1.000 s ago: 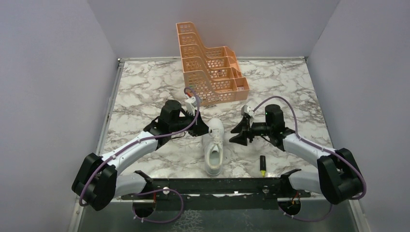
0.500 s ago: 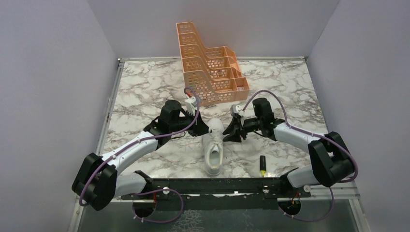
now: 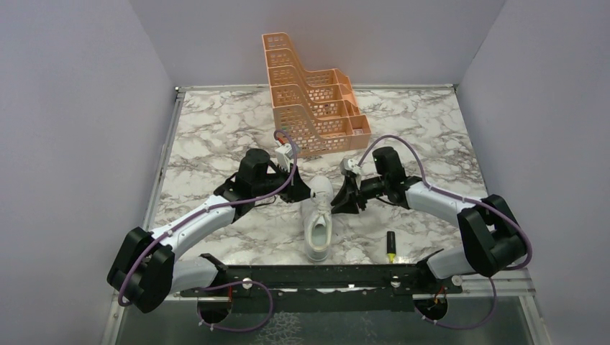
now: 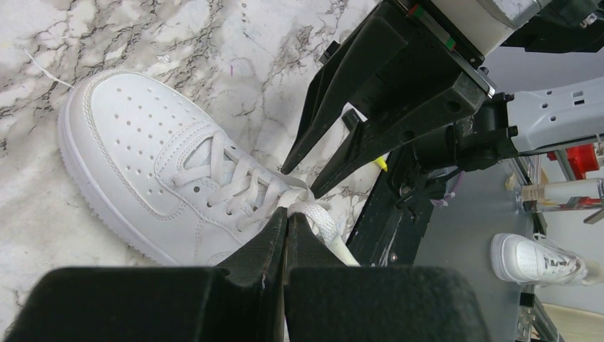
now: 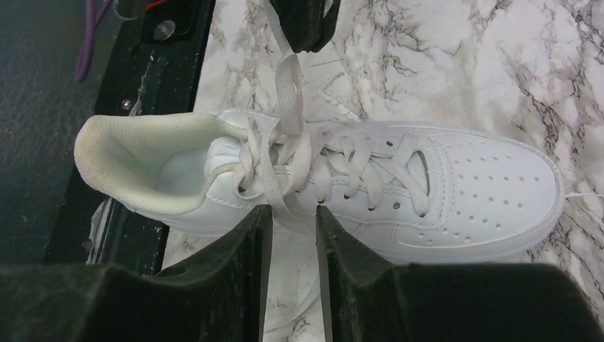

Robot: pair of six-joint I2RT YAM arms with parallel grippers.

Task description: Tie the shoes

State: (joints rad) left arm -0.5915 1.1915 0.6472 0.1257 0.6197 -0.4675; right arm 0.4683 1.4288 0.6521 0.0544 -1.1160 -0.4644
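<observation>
Two arms flank one white sneaker (image 3: 318, 219), which lies mid-table (image 3: 216, 129) just ahead of the base rail. Its long axis runs near-to-far: heel opening twd the arm bases, toe twd the orange rack (image 3: 313, 108). A yellow-tipped pen (image 3: 390, 246) sits to its right, apart from it.

L gripper (image 4: 286, 217) is pinched tight on a lace (image 4: 320, 214). The right wrist view shows that strand (image 5: 288, 85) rising from the top eyelets, taut-ish, into the L fingers (image 5: 306, 21).

R gripper (image 5: 293, 210) sits at the shoe's right flank, level w/ the top eyelets by the collar. Its jaws are apart w/ a narrow gap, nothing clamped yet. A 2nd lace strand drops off the eyelets right at that gap, so the shoe lies straight ahead of the R tips, w/ their approach square across its long axis. R arm is clearly the nearer one for that free strand. Prob. next step: nip it and draw it out opposite the L pull, but it's thin and lies vs the shoe's side, so it's easy to miss.

Vs. 1 s ago: R gripper (image 3: 344, 200) has moved in from further right to sit just beside the shoe, elbow swung back, jaws narrower. L arm and shoe look unchanged.
</observation>
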